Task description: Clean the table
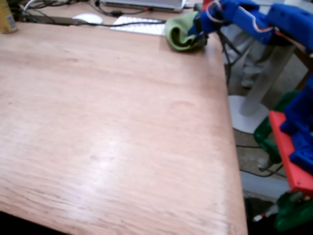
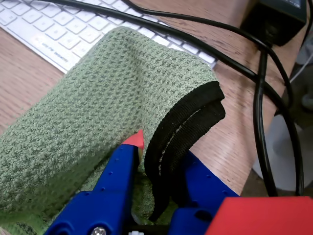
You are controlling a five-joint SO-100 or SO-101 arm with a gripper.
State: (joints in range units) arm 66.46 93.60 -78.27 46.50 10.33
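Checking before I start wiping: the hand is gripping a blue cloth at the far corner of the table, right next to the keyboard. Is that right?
Not quite: the cloth is green with a black edge, not blue; the blue is the hand itself. The wrist view shows this clearly. The rest holds: the hand grips the cloth at the far corner of the table, next to the keyboard.

Wide bare stretch of table [image 1: 107, 127] from near edge to far end, open for passage. Far end crowded: white keyboard [image 2: 58, 29], black cables [image 2: 259, 98], black adapter [image 2: 279, 17], mouse [image 1: 88, 18]. Green cloth [image 2: 98, 112] bunched at far right corner, touching keyboard, clamped in gripper [image 2: 156, 161].
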